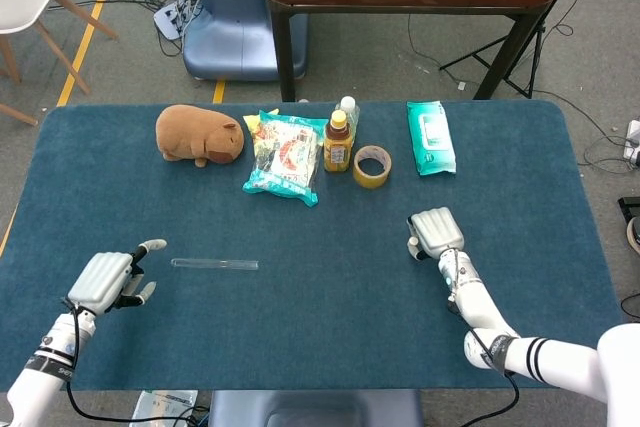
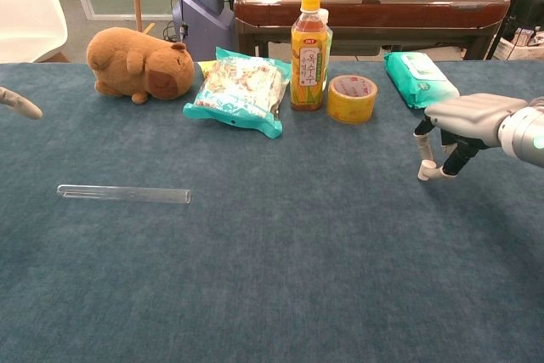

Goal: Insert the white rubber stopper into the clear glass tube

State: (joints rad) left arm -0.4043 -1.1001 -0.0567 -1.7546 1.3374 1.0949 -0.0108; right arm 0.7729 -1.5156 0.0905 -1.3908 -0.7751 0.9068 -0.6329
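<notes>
My right hand sits low over the blue table, palm down, fingers curled toward the cloth. The white rubber stopper lies at the fingertips, pinched between thumb and a finger as far as the chest view shows; contact looks real but the stopper also seems to touch the table (cannot tell whether it is lifted). In the head view this hand covers the stopper almost wholly.

My left hand hovers near the table's left edge, holding nothing, one finger stretched out toward the clear glass tube, the others loosely bent. The tube lies flat, just beyond that outstretched fingertip and not touching it. In the chest view the tube shows its length lying left to right; only one fingertip of the left hand enters at the frame edge.

The tube and the stopper are well apart, each next to its own hand.

Beyond both hands, along the far side: a brown plush animal, a snack bag, a drink bottle, a roll of yellow tape, a pack of wet wipes.
</notes>
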